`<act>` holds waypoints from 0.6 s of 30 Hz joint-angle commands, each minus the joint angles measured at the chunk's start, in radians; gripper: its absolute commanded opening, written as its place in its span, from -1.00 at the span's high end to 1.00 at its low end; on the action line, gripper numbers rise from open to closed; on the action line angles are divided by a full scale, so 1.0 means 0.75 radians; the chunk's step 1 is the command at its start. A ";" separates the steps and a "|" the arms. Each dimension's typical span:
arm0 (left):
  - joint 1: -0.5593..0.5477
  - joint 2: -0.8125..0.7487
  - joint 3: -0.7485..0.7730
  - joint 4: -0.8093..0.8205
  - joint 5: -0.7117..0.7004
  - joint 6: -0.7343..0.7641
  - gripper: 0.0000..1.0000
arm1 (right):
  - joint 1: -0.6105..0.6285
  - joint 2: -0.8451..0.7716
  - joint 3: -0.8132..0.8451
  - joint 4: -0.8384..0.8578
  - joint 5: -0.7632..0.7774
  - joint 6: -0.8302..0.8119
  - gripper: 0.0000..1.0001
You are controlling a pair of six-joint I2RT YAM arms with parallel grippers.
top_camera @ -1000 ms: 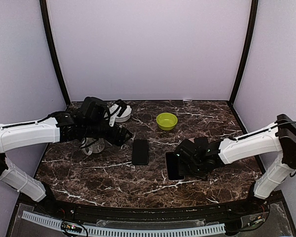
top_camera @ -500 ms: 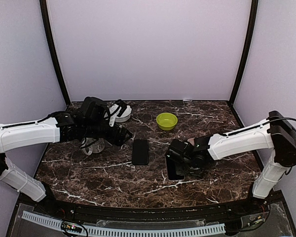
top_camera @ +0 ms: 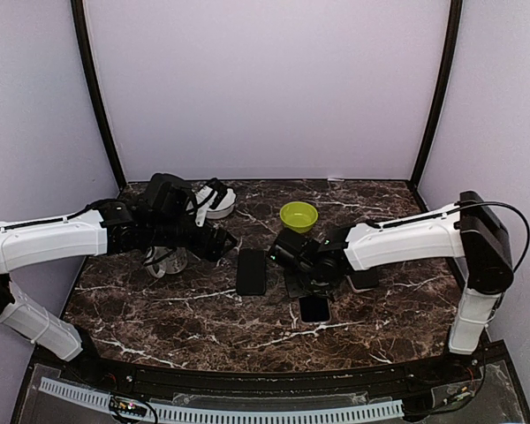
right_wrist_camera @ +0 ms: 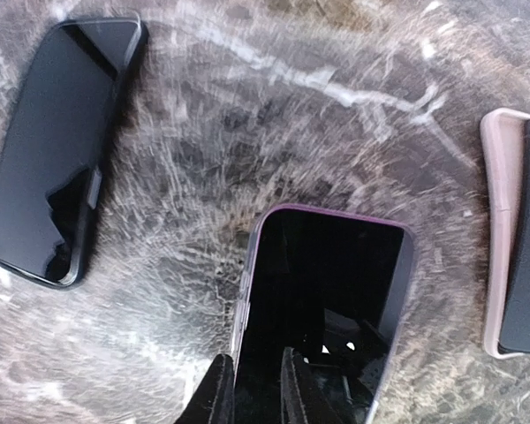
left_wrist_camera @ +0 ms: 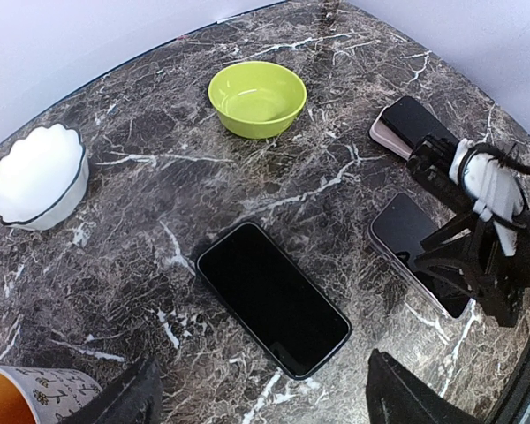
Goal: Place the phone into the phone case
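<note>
A phone with a purple rim (right_wrist_camera: 331,291) lies screen up on the marble; it also shows in the top view (top_camera: 314,307) and in the left wrist view (left_wrist_camera: 408,237). A glossy black rectangle with a raised rim, apparently the phone case (top_camera: 252,271), lies left of it (right_wrist_camera: 57,146) (left_wrist_camera: 272,299). My right gripper (right_wrist_camera: 254,393) (top_camera: 307,268) is over the phone. Its fingers stand close together, astride the phone's left long edge and pinching nothing. My left gripper (left_wrist_camera: 269,402) (top_camera: 219,240) is wide open and empty, just left of the black case.
A second phone in a beige case (top_camera: 364,281) (right_wrist_camera: 517,234) lies right of the purple phone. A lime bowl (top_camera: 299,216) and a white scalloped bowl (left_wrist_camera: 37,175) stand at the back. A patterned cup (left_wrist_camera: 31,397) is under the left arm.
My right gripper has swung left and farther back over the purple phone, uncovering the beige-cased phone. The purple phone, the black case and the left arm have stayed put.
</note>
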 commanded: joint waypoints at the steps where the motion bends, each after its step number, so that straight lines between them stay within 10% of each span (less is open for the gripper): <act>1: 0.006 -0.013 0.019 -0.024 -0.007 0.018 -0.62 | 0.016 0.061 0.008 0.003 -0.030 -0.024 0.65; 12: 0.005 -0.006 0.023 -0.030 -0.006 0.018 -0.62 | 0.016 0.050 0.008 -0.026 -0.050 -0.006 0.59; 16: 0.005 -0.006 0.022 -0.028 -0.006 0.018 -0.62 | 0.016 -0.003 0.017 -0.130 0.043 0.077 -0.86; 18: 0.006 -0.004 0.022 -0.028 -0.003 0.018 -0.62 | 0.014 -0.019 0.013 -0.182 0.074 0.149 -0.97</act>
